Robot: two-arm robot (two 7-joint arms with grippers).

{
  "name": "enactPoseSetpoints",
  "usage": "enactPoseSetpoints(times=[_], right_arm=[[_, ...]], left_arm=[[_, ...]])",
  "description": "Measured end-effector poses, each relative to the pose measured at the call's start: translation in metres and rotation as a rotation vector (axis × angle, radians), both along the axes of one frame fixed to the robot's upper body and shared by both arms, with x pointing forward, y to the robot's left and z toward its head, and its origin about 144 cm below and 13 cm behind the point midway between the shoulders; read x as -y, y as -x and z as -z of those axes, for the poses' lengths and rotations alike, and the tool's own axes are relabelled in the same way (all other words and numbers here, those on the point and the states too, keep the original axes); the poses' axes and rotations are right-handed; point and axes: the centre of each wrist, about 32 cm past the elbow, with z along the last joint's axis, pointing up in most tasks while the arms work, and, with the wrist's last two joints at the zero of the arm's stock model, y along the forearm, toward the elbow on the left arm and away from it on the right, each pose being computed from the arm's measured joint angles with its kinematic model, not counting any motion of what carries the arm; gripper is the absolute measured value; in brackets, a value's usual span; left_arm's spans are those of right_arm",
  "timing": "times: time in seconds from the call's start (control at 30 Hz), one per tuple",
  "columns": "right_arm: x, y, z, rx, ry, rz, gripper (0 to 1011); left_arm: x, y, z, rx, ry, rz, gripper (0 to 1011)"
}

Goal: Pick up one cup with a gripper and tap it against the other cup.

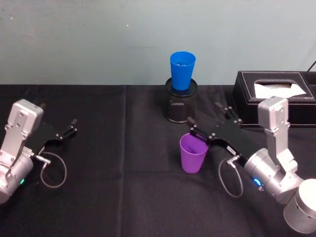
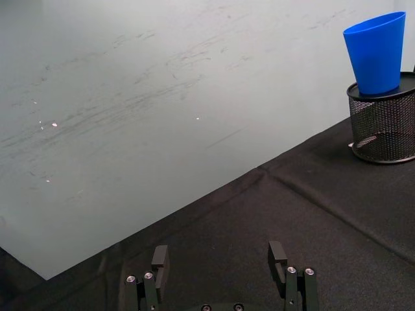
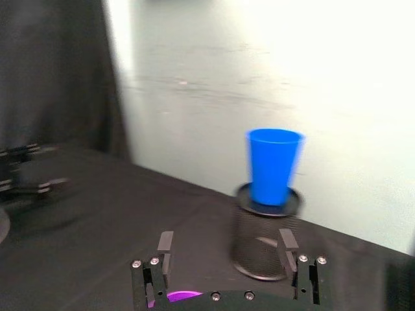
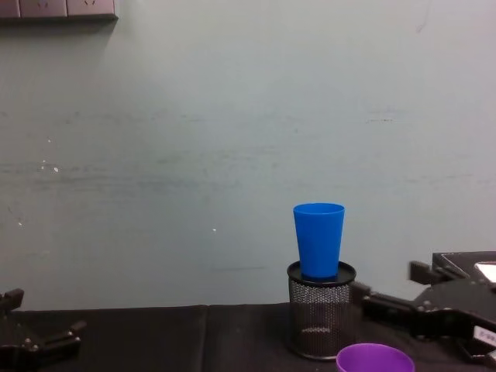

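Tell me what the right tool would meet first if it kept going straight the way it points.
Probably the purple cup: the right tool, open, sits at its rim. In its wrist view the mesh holder with the blue cup lies farther on; depth is unclear.

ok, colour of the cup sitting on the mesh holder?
Bright blue cup, clearest in the head view.

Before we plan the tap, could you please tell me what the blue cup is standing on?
The blue cup stands upright on the closed top of an upturned black mesh holder on the black table. The holder's inside is covered, so any contents cannot be seen.
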Motion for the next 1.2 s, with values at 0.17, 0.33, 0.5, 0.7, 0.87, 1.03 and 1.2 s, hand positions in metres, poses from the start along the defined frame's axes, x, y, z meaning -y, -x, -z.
enactPoseSetpoints(times=[0.17,0.33,0.5,0.7,0.87,1.03,1.2], right_arm=[[0.004,0.003,0.002,-0.026,-0.009,0.129,1003],[0.009,0.006,0.018,-0.077,0.005,0.299,1003],[0.01,0.005,0.029,-0.094,0.008,0.35,1003],[0.009,0.005,0.03,-0.094,0.007,0.355,1002],[0.009,0.005,0.029,-0.091,0.008,0.354,1003],[0.009,0.005,0.029,-0.09,0.008,0.353,1003],[0.009,0.005,0.029,-0.09,0.008,0.352,1003]], left_arm=[[0.0,0.0,0.0,0.0,0.0,0.0,1000],[0.0,0.0,0.0,0.0,0.0,0.0,1000],[0.0,0.0,0.0,0.0,0.0,0.0,1000],[0.0,0.0,0.0,0.0,0.0,0.0,1000],[0.0,0.0,0.0,0.0,0.0,0.0,1000],[0.0,0.0,0.0,0.0,0.0,0.0,1000],[0.0,0.0,0.0,0.0,0.0,0.0,1000]])
